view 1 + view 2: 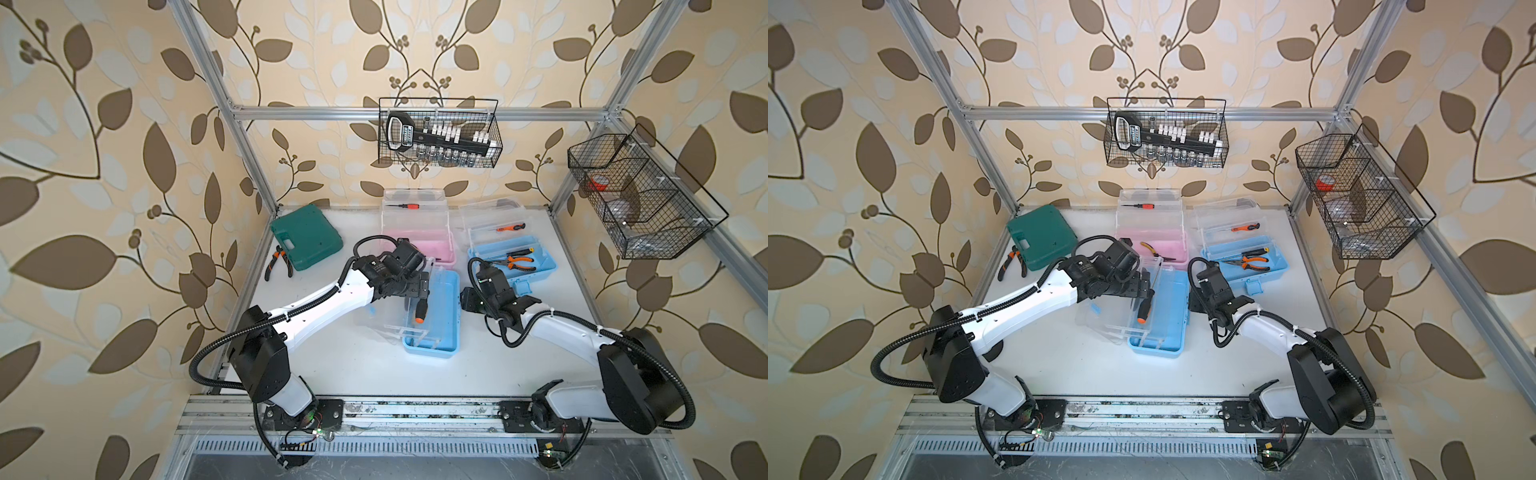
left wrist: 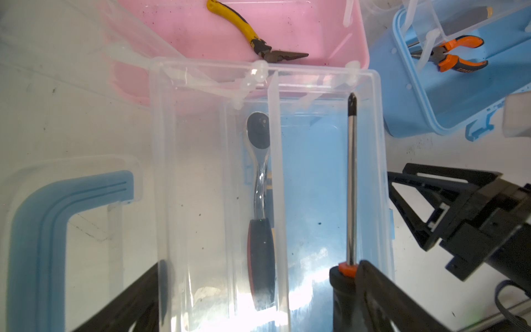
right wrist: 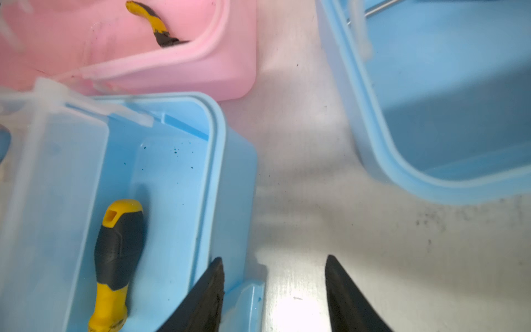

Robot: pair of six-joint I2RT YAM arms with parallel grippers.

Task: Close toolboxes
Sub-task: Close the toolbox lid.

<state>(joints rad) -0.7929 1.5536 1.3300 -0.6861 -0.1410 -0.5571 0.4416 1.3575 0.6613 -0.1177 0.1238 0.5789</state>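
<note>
All three toolboxes stood open on the white table (image 1: 353, 374); the near light-blue toolbox (image 1: 440, 316) lay at the centre of both top views, its clear lid (image 1: 374, 320) thrown back toward the left of the frame and a clear tray (image 2: 201, 172) sitting above the base; a screwdriver with a black and orange handle (image 1: 419, 311) lay in that tray, and a ratchet (image 2: 260, 178) showed through it from below; a yellow and black screwdriver (image 3: 117, 250) rested on the blue floor of the same box; the left claw (image 2: 261, 270) hung over the tray with its jaws spread wide, one finger at each long side of it, the screwdriver's handle just beside one finger, nothing clamped that I could see; the right claw (image 3: 273, 258) sat low just to the right of that box, jaws partly apart and holding nothing, one fingertip over the box's rim and the other over bare table; the pink toolbox (image 1: 436, 245) stood just above centre, lid upright, with yellow-handled pliers (image 2: 244, 31) inside; the far light-blue toolbox (image 1: 536, 270) was at the right of centre, orange pliers (image 1: 513, 262) in its base; a closed green case (image 1: 305, 237) lay toward the upper left of the table.
</note>
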